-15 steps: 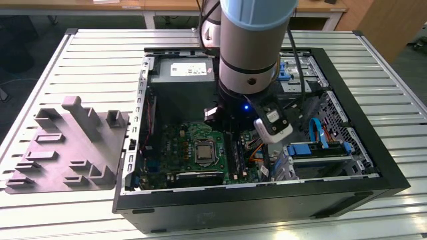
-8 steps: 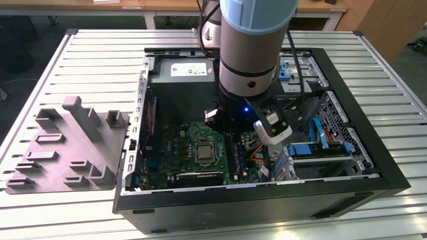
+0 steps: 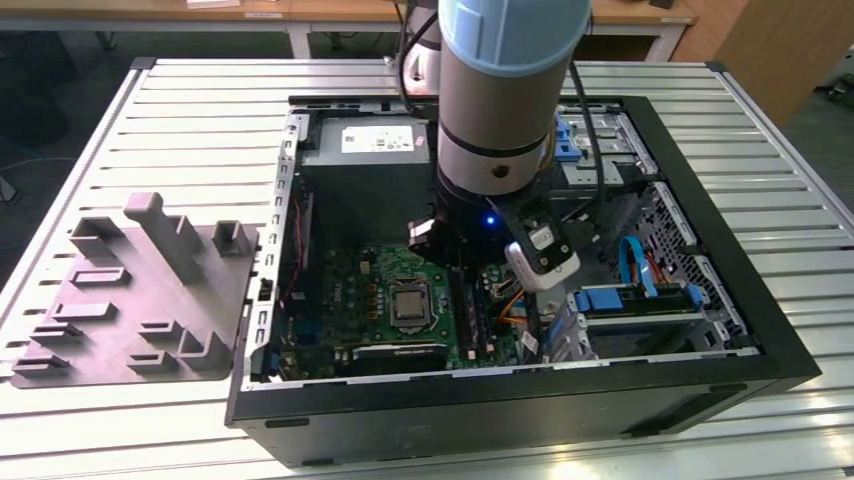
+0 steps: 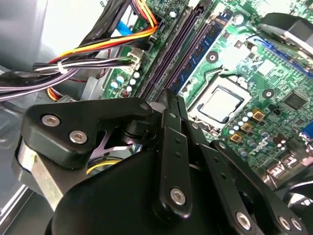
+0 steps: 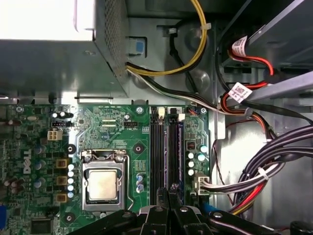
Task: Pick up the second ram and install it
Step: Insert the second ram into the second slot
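My gripper [image 4: 171, 100] hangs inside the open computer case [image 3: 747, 330], low over the motherboard's memory slots [image 5: 157, 147]. Its two black fingers [image 5: 163, 196] stand pressed together, and I see nothing between them. In the second wrist view a thin bluish-green ram stick [image 4: 203, 46] stands seated in the slot on the processor's side. I cannot tell whether it is the second ram. The dark purple slots beside it [image 4: 166, 54] look bare. The fingertips sit over the slot row, between the processor [image 5: 102, 185] and the cable bundle [image 5: 254, 176].
The power supply [image 3: 363, 150] is at the case's far end. Blue drive brackets [image 3: 627, 298] are on the exterior view's right. Yellow, red and black cables [image 4: 98, 46] run close beside the slots. A grey moulded fixture [image 3: 140, 290] lies on the slatted table, left of the case.
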